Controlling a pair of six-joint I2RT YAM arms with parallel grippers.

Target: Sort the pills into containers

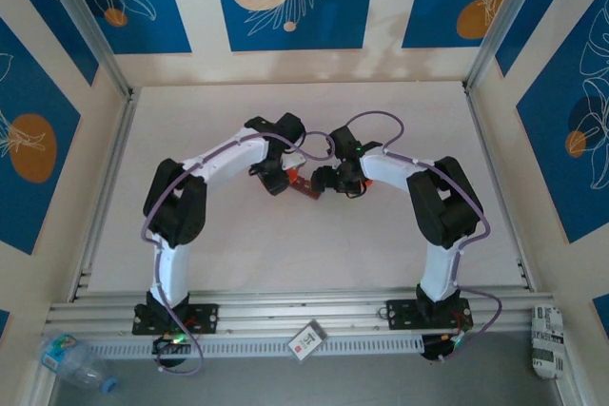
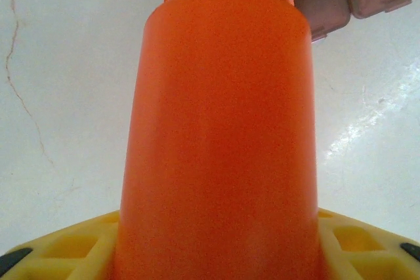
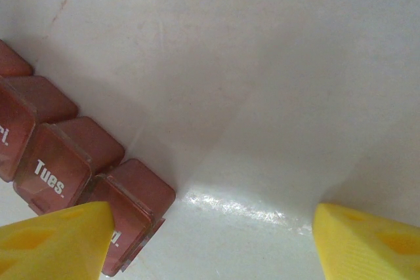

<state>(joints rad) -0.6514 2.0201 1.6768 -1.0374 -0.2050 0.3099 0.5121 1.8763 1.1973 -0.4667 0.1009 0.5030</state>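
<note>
Clasping orange bottle (image 2: pixel 223 129), left gripper (image 1: pixel 274 178), containers (image 3: pixel 59 162) beside wide right gripper (image 3: pixel 210 240).

Reddish-brown day-labelled containers (image 3: pixel 62 165) lie joined in a row on the table (image 3: pixel 262 63).

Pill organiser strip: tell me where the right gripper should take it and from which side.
Probably the end compartment of the strip nearest the right gripper, pinched across the narrow width on its long side walls, coming from above. It lies flat, lids up, long and thin; the open jaws would span the width, not the length.
</note>
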